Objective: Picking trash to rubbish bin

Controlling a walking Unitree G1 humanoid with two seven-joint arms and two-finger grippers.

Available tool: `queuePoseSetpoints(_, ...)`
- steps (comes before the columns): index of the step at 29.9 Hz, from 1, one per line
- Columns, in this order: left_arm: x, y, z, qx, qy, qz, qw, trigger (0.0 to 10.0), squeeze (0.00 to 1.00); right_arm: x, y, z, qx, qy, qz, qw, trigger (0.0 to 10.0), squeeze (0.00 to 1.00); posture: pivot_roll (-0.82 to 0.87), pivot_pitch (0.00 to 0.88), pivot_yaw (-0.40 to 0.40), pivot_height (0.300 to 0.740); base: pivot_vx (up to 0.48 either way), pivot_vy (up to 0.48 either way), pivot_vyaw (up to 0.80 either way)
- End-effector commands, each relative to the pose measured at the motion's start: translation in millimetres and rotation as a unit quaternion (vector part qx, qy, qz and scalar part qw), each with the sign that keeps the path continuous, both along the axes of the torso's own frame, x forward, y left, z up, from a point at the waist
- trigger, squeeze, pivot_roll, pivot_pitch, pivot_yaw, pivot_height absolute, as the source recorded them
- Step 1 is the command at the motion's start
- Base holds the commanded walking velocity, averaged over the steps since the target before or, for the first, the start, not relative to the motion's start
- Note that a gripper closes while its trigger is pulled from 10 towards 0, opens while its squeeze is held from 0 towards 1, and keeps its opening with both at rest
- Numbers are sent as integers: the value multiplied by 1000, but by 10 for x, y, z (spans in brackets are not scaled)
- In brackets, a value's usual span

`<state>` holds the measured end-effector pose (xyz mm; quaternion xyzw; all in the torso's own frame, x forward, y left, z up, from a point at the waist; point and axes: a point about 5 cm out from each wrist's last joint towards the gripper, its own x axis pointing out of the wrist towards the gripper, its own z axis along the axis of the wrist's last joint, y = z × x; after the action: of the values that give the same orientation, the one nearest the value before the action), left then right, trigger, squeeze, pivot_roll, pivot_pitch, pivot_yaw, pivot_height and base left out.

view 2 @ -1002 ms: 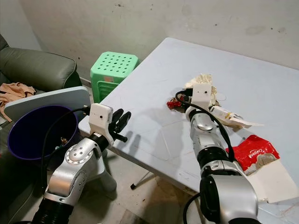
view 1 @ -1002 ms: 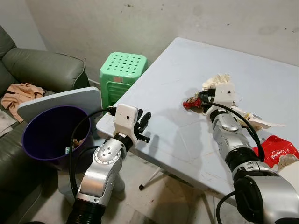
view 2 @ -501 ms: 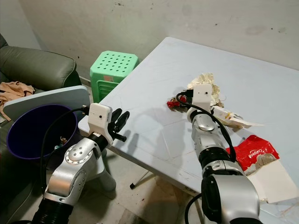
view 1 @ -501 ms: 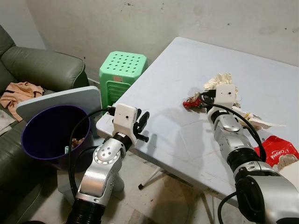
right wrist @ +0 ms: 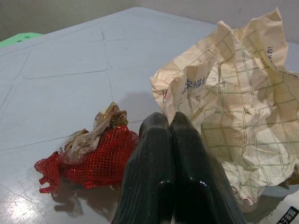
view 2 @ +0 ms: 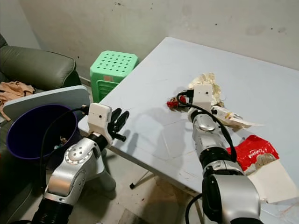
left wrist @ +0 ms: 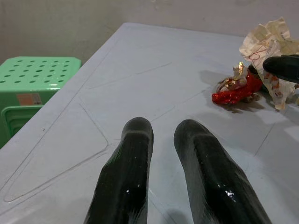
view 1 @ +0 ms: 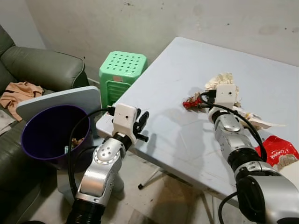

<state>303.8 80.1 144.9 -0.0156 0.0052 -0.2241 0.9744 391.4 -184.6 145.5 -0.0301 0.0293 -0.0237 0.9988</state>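
The right gripper point(right wrist: 169, 122) is seen with its 2 fingers pressed together, the crumpled paper pinched at the tips, just beside the red mesh scrap point(right wrist: 91, 156) on the table point(view 1: 187, 60). The left gripper point(left wrist: 161, 133) is held slightly parted and empty over the table edge. The purple bin point(view 1: 46, 133) stands at 9 o'clock from it.

Bare table point(view 1: 177, 70) beyond red mesh scrap point(right wrist: 88, 161) and crumpled paper point(right wrist: 233, 107)
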Motion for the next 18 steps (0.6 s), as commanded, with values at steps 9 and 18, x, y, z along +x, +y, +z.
queuePoseSetpoints(9, -12, -7, 62, 1, -16, 2, 1000, 10000, 0, -3, -51, 15, -3, -6, -4, 1000, 0, 0, 173, 123, -51, 740, 0, 0, 0)
queuePoseSetpoints(18, -5, -12, 61, 3, -19, 2, 1000, 10000, 0, -7, -61, 78, -3, -35, 4, 999, 0, 0, 166, 120, -50, 740, 0, 0, 0)
